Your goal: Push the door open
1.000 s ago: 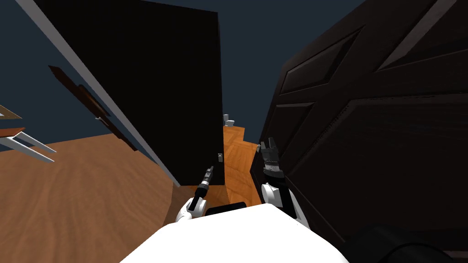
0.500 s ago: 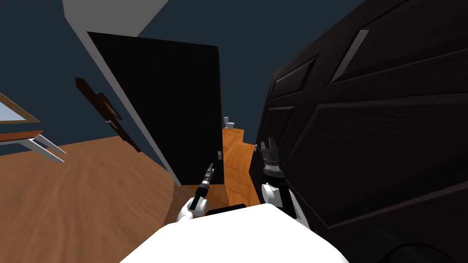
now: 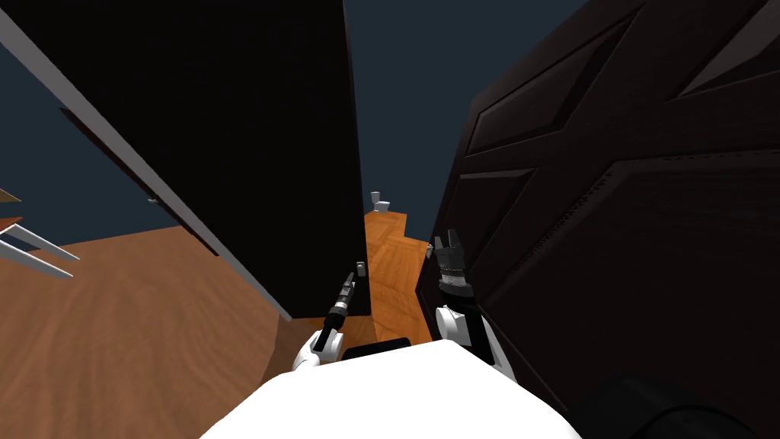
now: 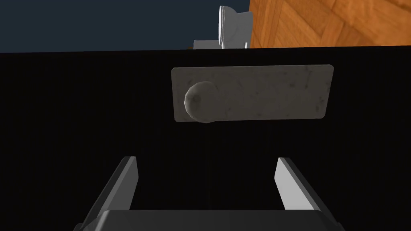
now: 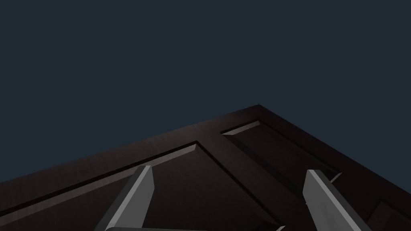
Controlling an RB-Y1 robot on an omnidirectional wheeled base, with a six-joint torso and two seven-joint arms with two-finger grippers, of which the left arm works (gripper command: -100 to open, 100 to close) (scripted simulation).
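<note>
A flat black door (image 3: 251,152) stands ahead on the left. Near its edge is a grey handle plate (image 3: 362,268). In the left wrist view the plate (image 4: 273,93) carries a round grey knob (image 4: 199,101). My left gripper (image 4: 205,159) is open, a short way from the knob, with nothing between its fingers. In the head view the left gripper (image 3: 350,283) points at the plate. A dark panelled door (image 3: 609,229) stands close on the right. My right gripper (image 3: 449,238) is raised beside it. The right gripper (image 5: 229,168) is open and empty, facing the door's panels (image 5: 180,172).
Between the two doors a narrow gap shows orange wood floor (image 3: 388,259) and a white toilet (image 3: 379,202) far beyond. A grey frame strip (image 3: 152,190) runs along the black door's left. Brown floor (image 3: 114,320) spreads to the left, with white furniture legs (image 3: 30,248) at the edge.
The black door fills more of the head view, while the far toilet has stayed in about the same place. Both arms sit in about the same place above my chest.
</note>
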